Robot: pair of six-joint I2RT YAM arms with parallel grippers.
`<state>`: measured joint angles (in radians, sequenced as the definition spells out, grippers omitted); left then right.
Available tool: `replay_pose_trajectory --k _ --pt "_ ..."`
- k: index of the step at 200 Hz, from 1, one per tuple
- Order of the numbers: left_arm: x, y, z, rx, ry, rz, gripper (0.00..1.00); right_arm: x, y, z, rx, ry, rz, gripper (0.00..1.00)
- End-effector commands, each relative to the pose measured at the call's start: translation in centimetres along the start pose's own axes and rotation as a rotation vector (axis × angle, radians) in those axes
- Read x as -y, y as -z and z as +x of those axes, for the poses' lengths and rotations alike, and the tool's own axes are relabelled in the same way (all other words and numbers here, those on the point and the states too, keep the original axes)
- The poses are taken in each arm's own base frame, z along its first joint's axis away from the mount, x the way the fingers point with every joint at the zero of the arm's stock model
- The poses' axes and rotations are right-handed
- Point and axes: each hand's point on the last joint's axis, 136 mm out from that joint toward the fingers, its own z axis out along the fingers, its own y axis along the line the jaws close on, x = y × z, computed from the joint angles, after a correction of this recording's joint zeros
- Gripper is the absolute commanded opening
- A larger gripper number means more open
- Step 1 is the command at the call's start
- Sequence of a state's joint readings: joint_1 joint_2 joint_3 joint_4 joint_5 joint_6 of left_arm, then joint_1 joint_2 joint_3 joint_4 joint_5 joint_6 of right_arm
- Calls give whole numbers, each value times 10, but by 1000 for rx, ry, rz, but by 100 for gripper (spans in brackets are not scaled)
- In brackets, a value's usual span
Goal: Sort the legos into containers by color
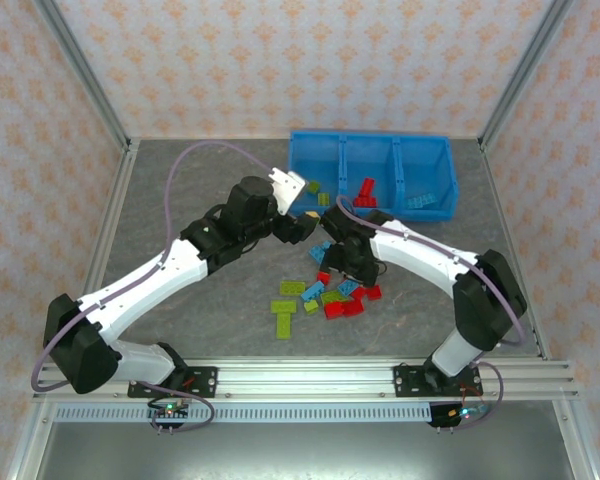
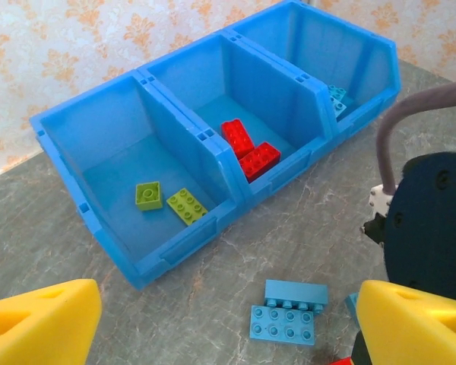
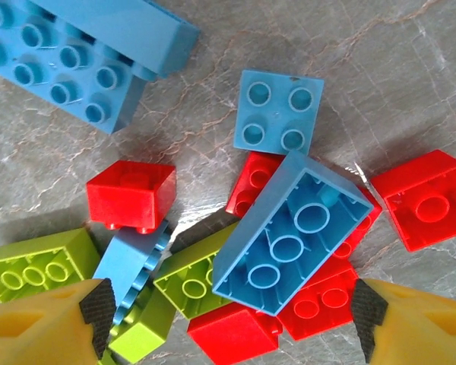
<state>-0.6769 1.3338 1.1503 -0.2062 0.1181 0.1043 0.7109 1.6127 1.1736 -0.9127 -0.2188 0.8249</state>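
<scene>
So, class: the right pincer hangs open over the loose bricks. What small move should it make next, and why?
Probably lower the right pincer and close on the upturned light blue brick. That brick lies on top of the pile, between the open yellow fingers, with nothing over it.
</scene>
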Motion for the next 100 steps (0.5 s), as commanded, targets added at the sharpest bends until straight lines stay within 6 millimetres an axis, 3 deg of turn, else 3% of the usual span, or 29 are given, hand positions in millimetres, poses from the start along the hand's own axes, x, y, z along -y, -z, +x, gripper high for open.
replay_pose_trajectory --k 1,37,100 --pt "4 11 -19 96 -39 22 91 20 -14 3 -3 -41 90 83" --pt "5 16 -13 99 -50 26 92 26 -26 0 11 -57 130 76" --pt "4 18 -5 83 -65 20 93 29 -39 -7 42 -99 137 45"
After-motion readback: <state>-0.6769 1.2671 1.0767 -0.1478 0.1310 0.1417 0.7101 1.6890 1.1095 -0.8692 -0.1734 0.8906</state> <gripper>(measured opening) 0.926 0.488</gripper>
